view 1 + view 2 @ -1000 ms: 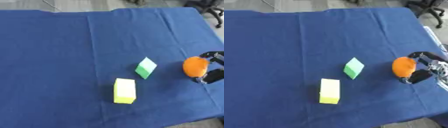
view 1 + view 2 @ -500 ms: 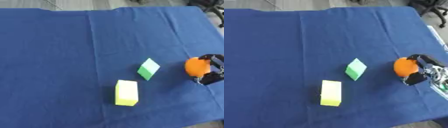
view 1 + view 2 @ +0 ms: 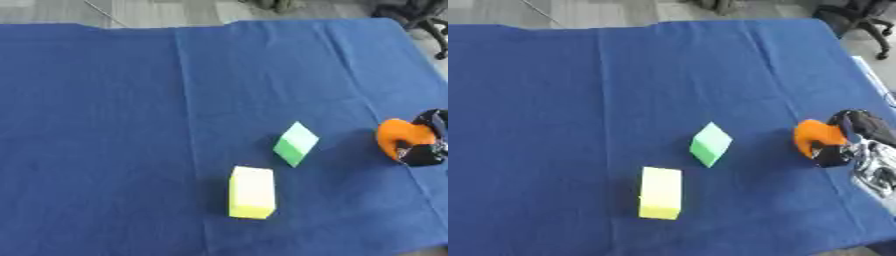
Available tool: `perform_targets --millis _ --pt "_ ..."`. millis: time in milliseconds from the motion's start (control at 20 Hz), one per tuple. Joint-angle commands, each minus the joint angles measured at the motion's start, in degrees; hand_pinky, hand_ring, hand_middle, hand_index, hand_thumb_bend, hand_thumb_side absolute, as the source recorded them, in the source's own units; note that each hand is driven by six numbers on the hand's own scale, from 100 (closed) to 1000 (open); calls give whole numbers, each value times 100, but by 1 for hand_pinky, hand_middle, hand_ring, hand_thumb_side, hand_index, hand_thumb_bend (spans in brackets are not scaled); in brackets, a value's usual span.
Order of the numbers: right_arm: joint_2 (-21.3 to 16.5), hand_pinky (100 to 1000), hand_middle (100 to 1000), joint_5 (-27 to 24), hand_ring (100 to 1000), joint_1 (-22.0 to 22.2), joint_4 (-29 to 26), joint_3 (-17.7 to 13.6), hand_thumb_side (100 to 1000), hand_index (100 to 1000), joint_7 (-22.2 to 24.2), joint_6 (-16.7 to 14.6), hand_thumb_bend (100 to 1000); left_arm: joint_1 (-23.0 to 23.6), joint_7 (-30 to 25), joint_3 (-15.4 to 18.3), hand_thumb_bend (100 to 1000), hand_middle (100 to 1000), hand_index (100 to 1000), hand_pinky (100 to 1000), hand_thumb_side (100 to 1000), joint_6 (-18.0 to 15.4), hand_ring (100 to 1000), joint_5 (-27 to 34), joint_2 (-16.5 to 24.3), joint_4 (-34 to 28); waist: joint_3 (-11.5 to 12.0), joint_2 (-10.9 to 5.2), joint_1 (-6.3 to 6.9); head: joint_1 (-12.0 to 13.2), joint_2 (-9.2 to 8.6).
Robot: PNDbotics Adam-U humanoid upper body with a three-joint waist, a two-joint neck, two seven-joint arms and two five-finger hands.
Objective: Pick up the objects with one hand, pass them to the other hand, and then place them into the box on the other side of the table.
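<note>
At about 3 o'clock, close to the table's right edge, the right hand is seen with its dark fingers curled round the orange object, though the wrist and arm are cut off by the frame and the object's exact shape is hard to make out. Toward 9 o'clock from it the green block lies turned at an angle, and the yellow block lies flat at 7 o'clock. Wide bare blue cloth is spread across the left and far side, with grey floor and a chair base glimpsed at 12 to 1 o'clock.

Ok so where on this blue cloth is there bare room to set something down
The whole left half of the blue tablecloth and the far strip above the green block are bare. It is crowded at right of centre: green block, yellow block, and the right hand curled round the orange ball by the right edge.
</note>
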Motion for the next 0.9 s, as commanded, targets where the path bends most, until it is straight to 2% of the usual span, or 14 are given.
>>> perform_targets --millis 50,100,150,200,250,350,500,750,900 --pt "-98 963 540 306 576 -24 -53 17 100 559 -295 27 135 -60 -34 19 100 707 897 981 773 1 1000 19 72 -103 2 -126 1 -18 -40" --pt "-70 935 536 373 567 -15 -53 38 100 558 -384 -20 126 -60 -43 14 100 707 897 980 772 0 1000 23 76 -103 -3 -139 3 -15 -25" --pt "-48 819 532 417 539 -7 -53 44 100 562 -478 -93 100 -57 -53 11 100 706 897 980 770 -4 1000 28 85 -103 -12 -160 6 -9 -8" --pt "-30 819 532 425 539 2 -53 45 100 562 -571 -177 100 -55 -60 11 100 706 897 980 770 -10 1000 34 93 -103 -19 -174 8 -3 3" --pt "-33 652 534 412 510 -18 -53 40 100 557 -670 -270 100 -53 -65 12 100 706 896 979 766 -19 1000 42 106 -103 -28 -200 12 8 30" --pt "-86 530 528 377 487 -120 -53 35 100 547 -862 -458 100 -49 -70 15 100 706 896 978 762 -38 1000 64 139 -103 -49 -258 21 44 93" --pt "-195 398 529 283 458 -342 -53 62 100 546 -1140 -736 100 -48 -78 21 100 706 896 976 753 -80 1000 105 207 -103 -80 -360 36 101 183" --pt "-347 349 526 161 440 -750 -53 295 100 544 -1606 -1202 100 -113 -47 60 100 707 893 971 734 -188 1000 225 389 -103 -127 -526 82 225 301" --pt "-329 323 525 316 425 -1054 -53 592 100 543 -1866 -1461 100 -223 26 131 100 708 893 967 719 -273 1000 320 572 -103 -134 -629 133 263 392"
